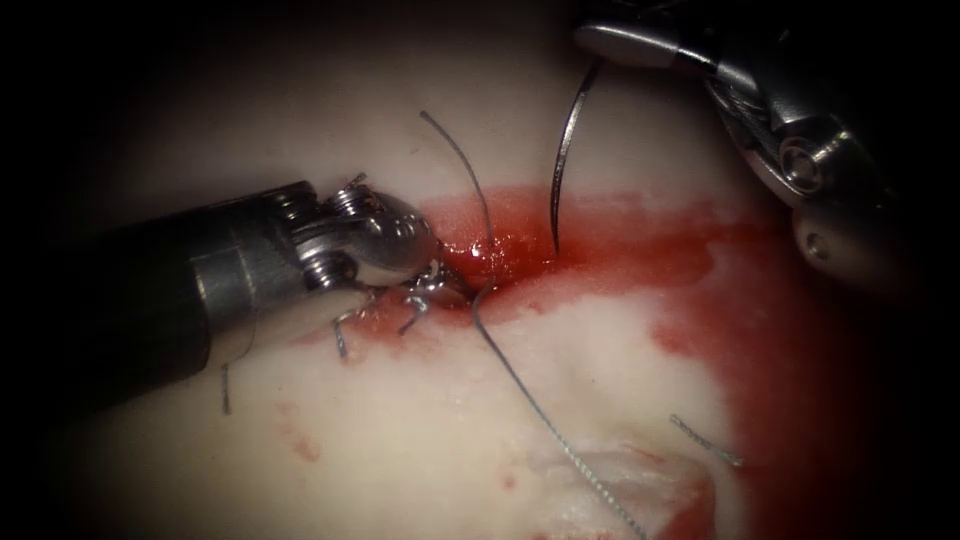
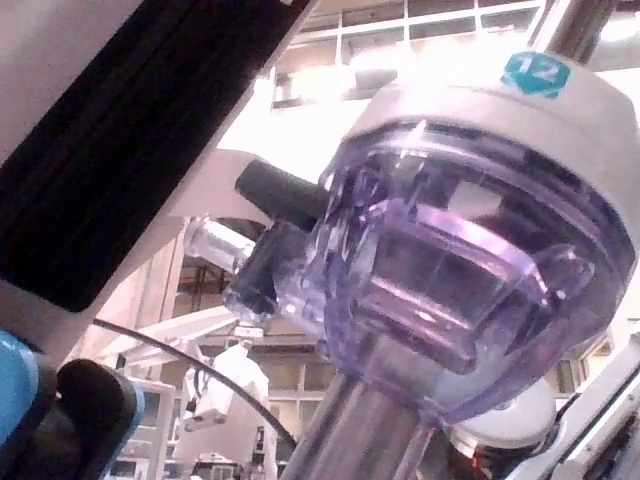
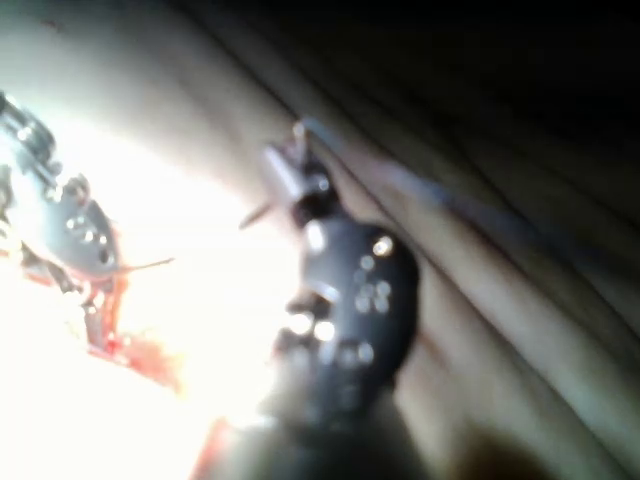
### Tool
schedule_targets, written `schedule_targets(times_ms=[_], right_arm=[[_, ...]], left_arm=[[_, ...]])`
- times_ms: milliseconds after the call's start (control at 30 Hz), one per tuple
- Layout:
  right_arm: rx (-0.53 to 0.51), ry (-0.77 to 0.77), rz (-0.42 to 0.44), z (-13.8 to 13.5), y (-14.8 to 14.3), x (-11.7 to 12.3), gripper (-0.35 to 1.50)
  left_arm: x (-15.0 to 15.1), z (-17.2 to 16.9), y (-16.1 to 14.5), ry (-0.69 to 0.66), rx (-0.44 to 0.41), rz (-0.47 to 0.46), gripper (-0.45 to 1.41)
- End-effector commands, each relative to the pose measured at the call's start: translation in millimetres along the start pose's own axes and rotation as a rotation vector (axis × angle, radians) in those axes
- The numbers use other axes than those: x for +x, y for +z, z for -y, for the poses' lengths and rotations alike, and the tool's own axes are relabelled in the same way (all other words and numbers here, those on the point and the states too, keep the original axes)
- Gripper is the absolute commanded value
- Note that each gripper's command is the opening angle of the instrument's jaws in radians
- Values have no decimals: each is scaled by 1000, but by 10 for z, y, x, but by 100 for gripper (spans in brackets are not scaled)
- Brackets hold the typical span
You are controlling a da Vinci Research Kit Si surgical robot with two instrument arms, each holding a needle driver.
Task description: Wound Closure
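The right tool (image 1: 600,48) enters from the upper right, its jaws shut on the curved needle (image 1: 563,150) close to its blunt end. The needle hangs down with its point at the tissue (image 1: 560,340) surface in the red fluid (image 1: 620,250), just right of the cut (image 1: 478,272); I cannot tell if the point is in. The left tool (image 1: 432,286) comes from the left, its tip pressed against the cut's left edge. Thread (image 1: 540,405) rises from the cut and also trails away toward the near side. The right wrist view shows the right tool (image 3: 290,172) with the left tool (image 3: 75,230) beyond it.
Short cut ends of thread lie on the tissue at the lower right (image 1: 706,441) and beside the left tool's shaft (image 1: 225,390). Small knots of thread (image 1: 412,312) sit along the cut under the left tool. Red fluid spreads widely to the right.
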Motion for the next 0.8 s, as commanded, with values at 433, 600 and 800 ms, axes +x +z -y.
schedule_targets(times_ms=[433, 600, 800], right_arm=[[70, -4, -8, -4, 20, 1, -35], [68, -4, -8, -4, 21, 0, -35], [61, -8, -8, -7, 25, -2, -35]], left_arm=[[-20, -25, -10, -48, 42, -148, -45], [-24, -38, -6, -125, 159, -231, -45], [-14, -37, -6, -305, 388, -206, -45]])
